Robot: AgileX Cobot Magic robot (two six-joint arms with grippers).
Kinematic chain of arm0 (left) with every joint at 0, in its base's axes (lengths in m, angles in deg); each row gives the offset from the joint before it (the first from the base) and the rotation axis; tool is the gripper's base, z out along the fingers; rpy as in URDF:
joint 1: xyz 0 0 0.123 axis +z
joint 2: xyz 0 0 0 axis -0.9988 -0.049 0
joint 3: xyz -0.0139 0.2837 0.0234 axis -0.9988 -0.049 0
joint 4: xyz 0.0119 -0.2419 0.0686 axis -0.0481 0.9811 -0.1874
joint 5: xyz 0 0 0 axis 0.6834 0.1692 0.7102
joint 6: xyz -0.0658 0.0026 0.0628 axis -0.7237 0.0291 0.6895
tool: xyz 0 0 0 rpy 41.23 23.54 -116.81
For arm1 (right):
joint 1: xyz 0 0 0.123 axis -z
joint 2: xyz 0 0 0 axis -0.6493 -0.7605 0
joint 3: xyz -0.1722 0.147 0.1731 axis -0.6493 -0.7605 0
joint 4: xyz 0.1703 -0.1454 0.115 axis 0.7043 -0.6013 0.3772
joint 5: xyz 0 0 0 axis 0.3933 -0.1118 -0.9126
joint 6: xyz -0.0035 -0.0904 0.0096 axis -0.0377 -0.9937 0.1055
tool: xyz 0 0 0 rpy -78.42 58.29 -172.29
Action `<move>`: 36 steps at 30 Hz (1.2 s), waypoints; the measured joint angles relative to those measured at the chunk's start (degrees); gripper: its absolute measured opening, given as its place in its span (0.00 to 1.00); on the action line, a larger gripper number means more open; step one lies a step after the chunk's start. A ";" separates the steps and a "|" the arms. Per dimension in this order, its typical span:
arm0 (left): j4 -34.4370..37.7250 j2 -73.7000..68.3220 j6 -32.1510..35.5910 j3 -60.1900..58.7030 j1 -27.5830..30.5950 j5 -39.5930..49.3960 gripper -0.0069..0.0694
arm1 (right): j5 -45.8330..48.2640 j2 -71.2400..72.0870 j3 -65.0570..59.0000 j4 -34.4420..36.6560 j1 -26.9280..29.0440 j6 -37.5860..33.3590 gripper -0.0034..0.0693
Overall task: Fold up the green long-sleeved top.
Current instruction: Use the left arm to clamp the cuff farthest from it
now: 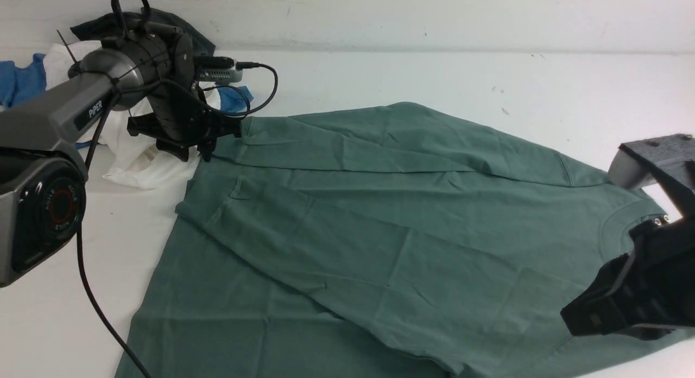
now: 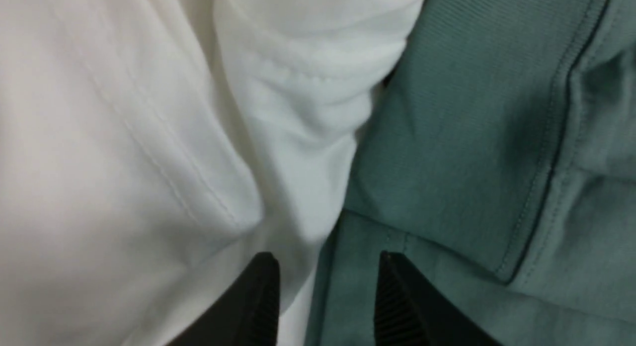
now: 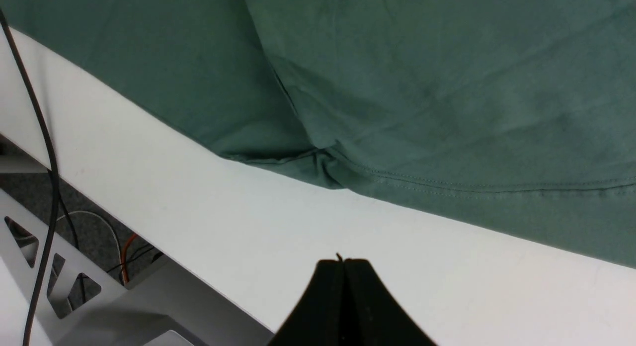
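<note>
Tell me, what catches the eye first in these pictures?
A big sage-green top sprawls across the white table, filling most of the front view. The left gripper hovers, jaws apart, at its far left corner beside a crumpled white shirt; the right gripper, shut and empty, sits over the near table edge.

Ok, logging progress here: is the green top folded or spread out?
Partly folded: the green long-sleeved top lies flat, its body spread full length, with the sleeves folded in across it.
</note>
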 joint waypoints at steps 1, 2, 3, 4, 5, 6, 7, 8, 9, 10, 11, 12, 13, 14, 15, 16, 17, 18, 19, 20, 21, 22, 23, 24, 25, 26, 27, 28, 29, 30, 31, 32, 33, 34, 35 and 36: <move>0.94 -0.06 0.00 0.12 0.14 -0.14 0.43 | 0.04 0.00 0.00 0.00 0.00 0.00 0.03; 1.14 -0.06 0.00 0.12 0.15 -0.14 0.43 | 0.04 0.00 0.00 0.00 0.00 0.00 0.03; 3.46 -0.06 -0.07 0.18 0.21 -0.22 0.43 | 0.18 0.00 0.00 0.00 0.00 0.00 0.03; 3.46 -0.06 -0.07 0.18 0.26 -0.27 0.43 | 0.18 0.00 0.00 0.00 0.00 0.00 0.03; 5.59 -0.18 0.44 0.29 0.26 -0.67 0.43 | 0.38 0.00 0.00 0.05 0.00 0.00 0.03; 5.86 -0.26 0.74 0.29 0.26 -0.88 0.43 | 0.38 0.00 0.00 0.05 0.00 0.00 0.03; 6.38 -0.48 1.41 0.29 0.26 -1.32 0.43 | 0.45 0.00 0.00 0.05 0.00 0.00 0.03; 6.92 -0.81 2.56 0.29 0.26 -1.65 0.43 | 0.64 0.00 0.00 0.05 0.00 0.00 0.03; 7.14 -0.91 2.89 0.29 0.26 -1.65 0.43 | 0.66 0.00 0.00 0.05 0.00 0.00 0.03; 7.26 -1.20 3.47 0.29 0.26 -1.65 0.43 | 1.12 0.00 0.00 0.05 0.00 0.00 0.03; 6.98 -1.53 3.83 0.29 0.32 -1.71 0.43 | 1.51 0.00 0.00 0.05 0.00 0.00 0.03; 6.67 -1.75 3.90 0.29 0.45 -2.01 0.43 | 1.74 0.00 0.00 0.05 0.00 0.00 0.03; 6.61 -1.75 3.90 0.29 0.61 -2.30 0.43 | 1.79 0.00 0.00 0.05 0.00 0.00 0.03; 6.55 -1.75 3.60 0.29 0.84 -2.82 0.43 | 1.92 0.00 0.00 0.05 0.00 0.00 0.03; 6.48 -1.75 3.55 0.29 0.84 -2.93 0.43 | 1.92 0.00 0.00 0.05 0.00 0.00 0.03; 6.42 -1.75 2.64 0.29 1.39 -3.80 0.43 | 1.91 0.00 0.00 0.05 0.00 0.00 0.03; 6.37 -1.75 1.97 0.29 1.86 -4.50 0.43 | 1.91 0.00 0.00 0.05 0.00 0.00 0.03; 6.31 -1.75 1.61 0.29 2.12 -5.17 0.43 | 1.91 0.00 0.00 0.05 0.00 0.00 0.03; 6.31 -1.75 1.46 0.29 2.43 -5.93 0.43 | 1.91 0.00 0.00 0.05 0.00 0.00 0.03; 6.31 -1.75 1.47 0.29 2.48 -6.06 0.43 | 1.91 0.00 0.00 0.05 0.00 0.00 0.03; 5.87 -1.75 1.23 0.29 2.68 -7.01 0.43 | 1.91 0.00 0.00 0.05 0.00 0.05 0.03; 5.50 -1.75 1.18 0.29 2.68 -7.85 0.43 | 1.91 0.00 0.00 0.05 0.00 0.05 0.03; 5.49 -1.80 1.12 0.29 2.68 -8.60 0.43 | 1.91 0.00 0.00 0.05 0.00 0.05 0.03; 5.49 -1.80 1.12 0.29 2.68 -9.42 0.43 | 1.91 0.00 0.00 0.05 0.00 0.05 0.03; 5.49 -1.80 1.12 0.29 2.68 -10.10 0.43 | 1.91 0.00 0.00 0.05 0.00 0.05 0.03; 5.49 -1.80 1.12 0.29 2.62 -10.73 0.43 | 1.91 0.00 0.00 0.05 0.00 0.05 0.03; 5.49 -1.81 1.12 0.29 2.62 -11.09 0.43 | 1.91 0.00 0.00 0.05 0.00 0.05 0.03; 5.54 -1.86 1.12 0.29 2.62 -11.49 0.43 | 1.91 0.00 0.00 0.05 0.00 0.05 0.03; 5.54 -1.86 1.12 0.29 2.62 -11.67 0.43 | 1.91 0.00 0.00 0.05 0.00 0.05 0.03; 5.54 -1.92 1.12 0.29 2.62 -11.73 0.43 | 1.91 0.00 0.00 0.05 0.00 0.05 0.03; 5.54 -1.98 1.12 0.29 2.62 -11.73 0.43 | 1.91 0.00 0.00 0.05 0.00 0.05 0.03; 5.54 -2.05 1.12 0.29 2.62 -11.65 0.43 | 1.91 0.00 0.00 0.10 0.00 0.05 0.03; 5.60 -2.18 1.12 0.29 2.62 -11.45 0.43 | 1.91 0.00 0.00 0.11 0.00 0.05 0.03; 5.65 -2.33 1.12 0.29 2.62 -11.11 0.43 | 1.91 0.00 0.00 0.24 0.00 0.05 0.03; 5.70 -2.33 1.12 0.29 2.62 -10.47 0.43 | 1.91 0.00 0.00 0.24 0.00 0.05 0.03; 5.83 -2.33 1.12 0.29 2.62 -9.64 0.43 | 1.91 0.00 0.00 0.24 0.00 0.18 0.03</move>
